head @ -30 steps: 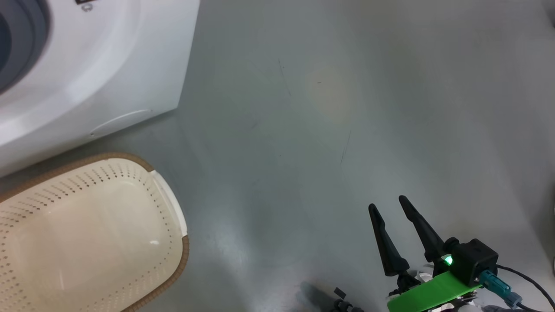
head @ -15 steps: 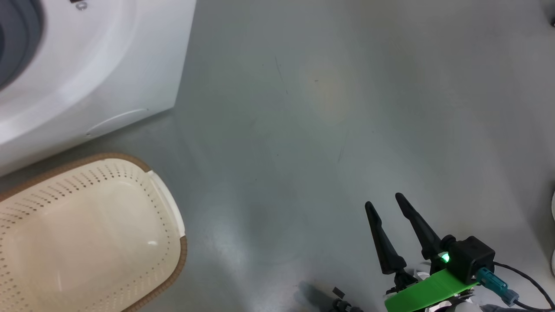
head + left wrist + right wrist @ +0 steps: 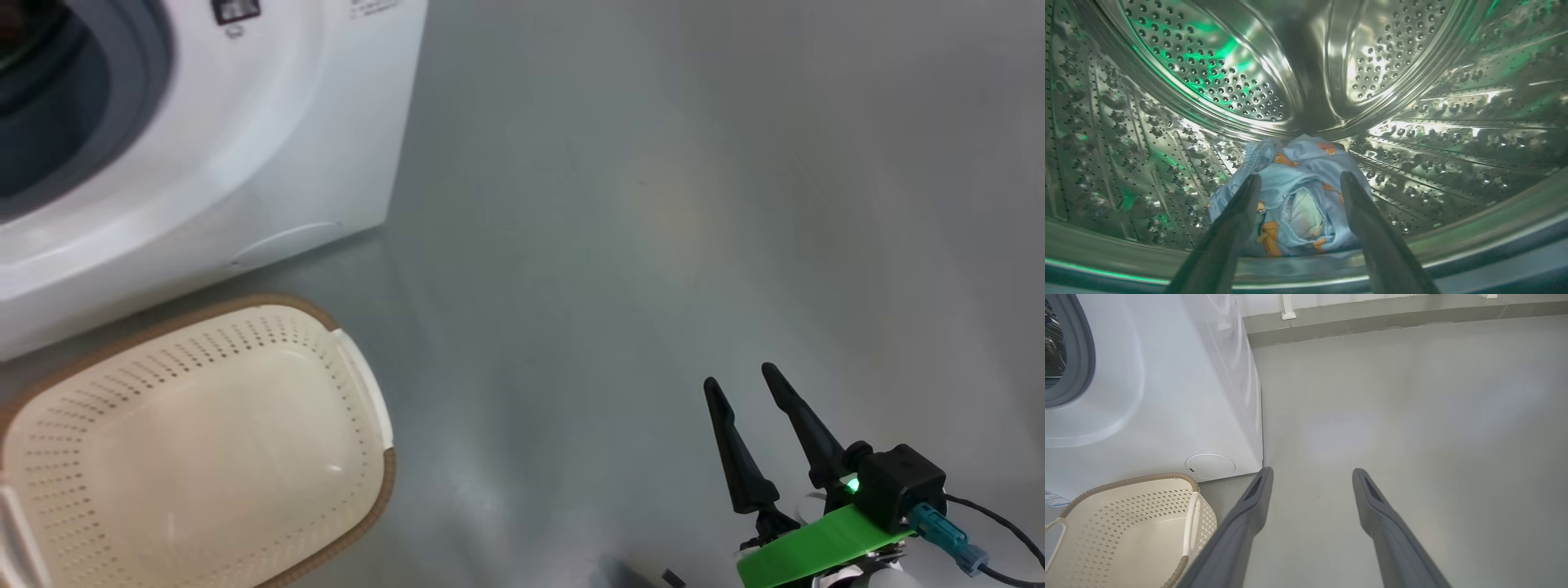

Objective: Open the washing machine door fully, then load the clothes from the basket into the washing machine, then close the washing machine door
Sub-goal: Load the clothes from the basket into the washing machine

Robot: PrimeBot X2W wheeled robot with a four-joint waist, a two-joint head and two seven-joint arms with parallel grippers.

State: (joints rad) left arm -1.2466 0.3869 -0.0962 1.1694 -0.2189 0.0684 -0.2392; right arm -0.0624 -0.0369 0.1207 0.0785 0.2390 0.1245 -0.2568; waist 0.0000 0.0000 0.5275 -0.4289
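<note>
The steel drum (image 3: pixel 1208 73) curves close around the left gripper (image 3: pixel 1301 176), whose fingers are spread and grip nothing. Between them, at lower centre, the light blue garment (image 3: pixel 1306 163) lies crumpled with orange prints showing, its length running toward the drum's back. The right gripper (image 3: pixel 739 376), fingers apart, hangs over open floor (image 3: pixel 612 204) at lower right, well clear of the basket (image 3: pixel 245 304) and the washing machine (image 3: pixel 286 147).

Head looks steeply down; left wrist faces into drum (image 3: pixel 1306 61), apparently close; right wrist shares basket (image 3: pixel 1131 479).
</note>
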